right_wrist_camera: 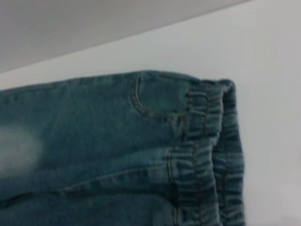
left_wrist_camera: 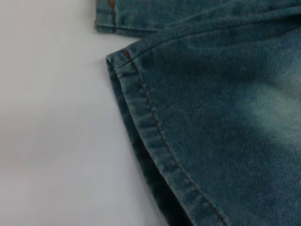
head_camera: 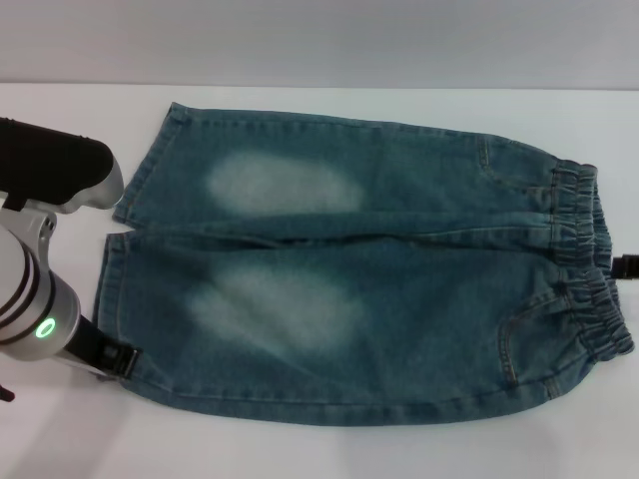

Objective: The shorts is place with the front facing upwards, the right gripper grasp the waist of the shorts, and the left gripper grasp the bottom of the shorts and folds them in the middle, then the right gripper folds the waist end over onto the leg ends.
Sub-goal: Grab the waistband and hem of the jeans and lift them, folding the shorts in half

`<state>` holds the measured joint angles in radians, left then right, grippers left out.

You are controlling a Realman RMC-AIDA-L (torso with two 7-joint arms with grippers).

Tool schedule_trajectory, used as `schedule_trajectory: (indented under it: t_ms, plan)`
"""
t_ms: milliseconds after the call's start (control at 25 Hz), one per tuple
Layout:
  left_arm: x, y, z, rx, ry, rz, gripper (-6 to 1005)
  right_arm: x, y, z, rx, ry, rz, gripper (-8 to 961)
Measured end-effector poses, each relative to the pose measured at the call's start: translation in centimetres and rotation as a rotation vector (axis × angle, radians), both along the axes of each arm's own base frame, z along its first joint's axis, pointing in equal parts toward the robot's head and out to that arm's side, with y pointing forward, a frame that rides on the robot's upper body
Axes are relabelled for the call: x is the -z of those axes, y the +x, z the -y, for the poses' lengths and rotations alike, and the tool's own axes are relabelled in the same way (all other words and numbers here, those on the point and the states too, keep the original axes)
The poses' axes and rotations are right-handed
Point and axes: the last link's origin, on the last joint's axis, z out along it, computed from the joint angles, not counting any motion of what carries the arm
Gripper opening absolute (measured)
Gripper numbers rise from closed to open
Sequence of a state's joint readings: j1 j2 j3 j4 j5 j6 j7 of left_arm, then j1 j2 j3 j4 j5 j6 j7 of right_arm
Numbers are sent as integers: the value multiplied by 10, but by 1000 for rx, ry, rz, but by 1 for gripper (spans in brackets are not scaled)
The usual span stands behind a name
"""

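The shorts [head_camera: 369,279] lie flat and spread out, front side up, on the white worktop [head_camera: 300,449], with the two legs running side by side across the head view and a pale faded patch on each thigh. The gathered waist [head_camera: 589,269] is at the robot's right, and the bottom of the shorts [head_camera: 118,269], two straight stitched hems split by a narrow gap, is at the robot's left. The left tool [head_camera: 112,357] sits at the near corner of the near leg's hem, its black tip just touching or overlapping the denim edge; whether its fingers are spread or pressed together cannot be told. Its white arm with the green light rises from the left edge of the head view. The left wrist view shows that hem [left_wrist_camera: 155,136] close up, lying on the worktop with the other leg's hem corner [left_wrist_camera: 113,19] beyond it. Of the right tool [head_camera: 627,265] only a small black part shows at the right edge of the head view, just beside the waist; its state cannot be told. The right wrist view shows the puckered waist [right_wrist_camera: 207,155] and a stitched pocket [right_wrist_camera: 155,96].
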<state>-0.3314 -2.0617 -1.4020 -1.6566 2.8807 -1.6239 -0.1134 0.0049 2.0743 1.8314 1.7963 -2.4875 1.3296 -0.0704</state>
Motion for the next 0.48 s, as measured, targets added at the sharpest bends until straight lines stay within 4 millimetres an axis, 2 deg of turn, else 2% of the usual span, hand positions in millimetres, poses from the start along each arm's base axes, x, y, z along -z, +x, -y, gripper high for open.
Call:
schedule_trajectory:
  t_ms: [480]
  plan:
    - [1,4,-5,15,-4,-3,85,14,18,3,66,-32,-22,793]
